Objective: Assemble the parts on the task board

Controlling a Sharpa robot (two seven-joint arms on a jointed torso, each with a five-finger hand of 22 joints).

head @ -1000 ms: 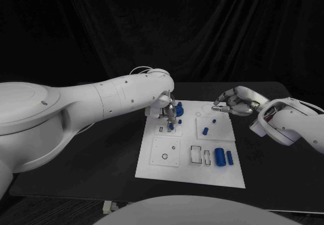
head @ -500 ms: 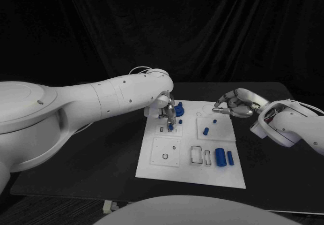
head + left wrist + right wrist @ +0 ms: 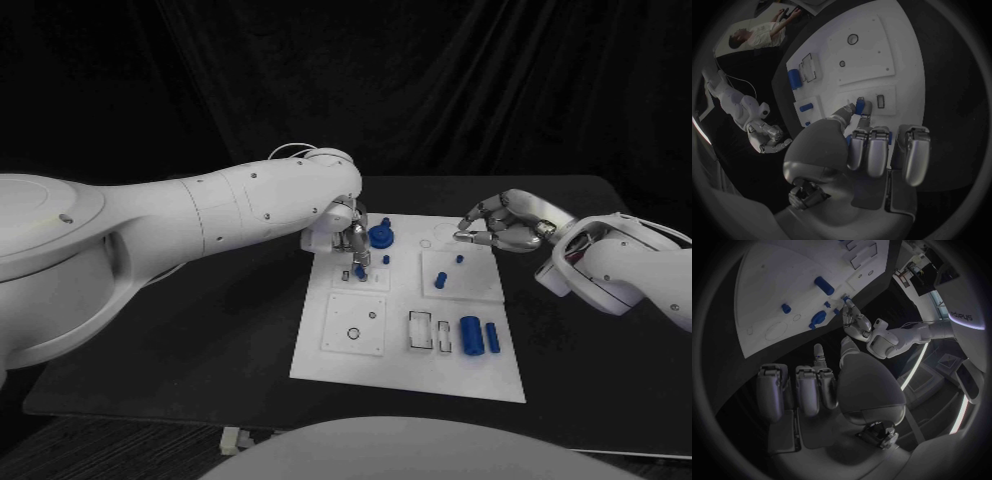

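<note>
White board (image 3: 346, 372) lies in the middle of the black worktop (image 3: 202, 340), and most of its small blue pieces sit loose. Nearest on its right side, a thick blue cylinder (image 3: 469, 334) lies beside a slimmer blue rod (image 3: 492, 337), both next to two empty rectangular slots (image 3: 418, 331). To their left is a square tile with a round hole (image 3: 351, 334), nothing in it. Farther back, a second tile carries two little blue pegs (image 3: 441, 279).

At the far left of the board the left hand (image 3: 351, 236) pinches a small blue peg (image 3: 361, 266) between thumb and finger, its tip touching or just above the tile with the narrow slot (image 3: 880, 101); I cannot tell which. A second ago the hand partly covered the blue knob (image 3: 381, 236) just behind it; now it has moved slightly left, and the knob stands plain on the board. That suggests the peg is being lined up with its seat, with the knob already placed.

Beyond the board's far right corner the right hand (image 3: 503, 226) hovers with its fingers curled in, holding nothing that I can see.
</note>
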